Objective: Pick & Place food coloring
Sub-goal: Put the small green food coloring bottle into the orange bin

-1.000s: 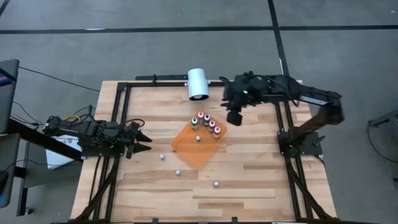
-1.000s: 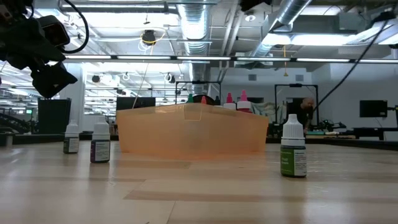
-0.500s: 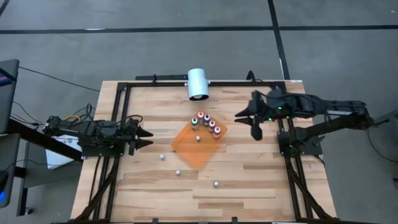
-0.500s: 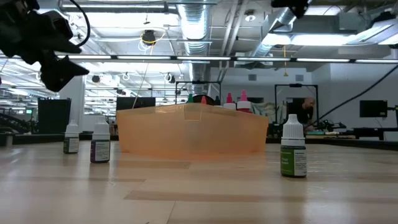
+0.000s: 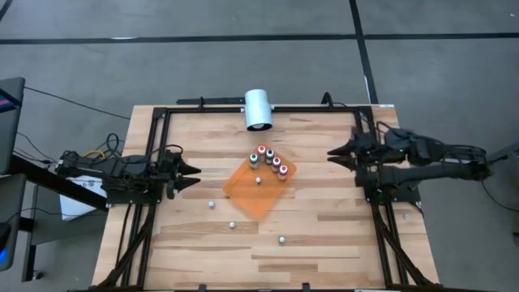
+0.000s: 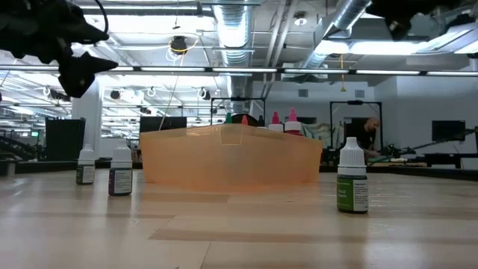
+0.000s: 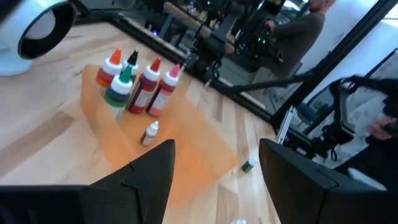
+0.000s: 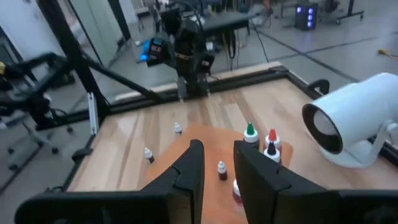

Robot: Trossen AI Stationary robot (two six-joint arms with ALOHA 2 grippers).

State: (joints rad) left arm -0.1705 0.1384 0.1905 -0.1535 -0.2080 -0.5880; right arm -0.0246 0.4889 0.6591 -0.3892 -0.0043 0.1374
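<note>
The food coloring is a set of tiny bottles. Several stand close together (image 5: 269, 159) at the far end of the orange tray (image 5: 253, 195), and one small bottle (image 5: 259, 180) stands alone in it. Three more stand on the wood nearer the front (image 5: 211, 204), (image 5: 231, 225), (image 5: 281, 239). My left gripper (image 5: 195, 170) hovers open at the table's left edge, its tips toward the tray, with nothing between its fingers (image 7: 149, 168). My right gripper (image 5: 330, 152) hovers at the right edge, also turned toward the tray. Its fingers (image 8: 193, 165) stand a narrow gap apart on nothing.
A white cylinder-shaped lamp (image 5: 258, 109) sits at the table's far edge behind the tray. A black frame (image 5: 162, 113) runs along the far, left and right sides. Bare wood lies between each gripper and the tray. A person (image 7: 311, 25) is in the room beyond.
My right gripper has drawn back from above the tray's far right corner toward the table's right edge and has tipped from pointing down to nearly level. My left gripper has tipped up a little where it is. The bottles and the tray have kept still.
</note>
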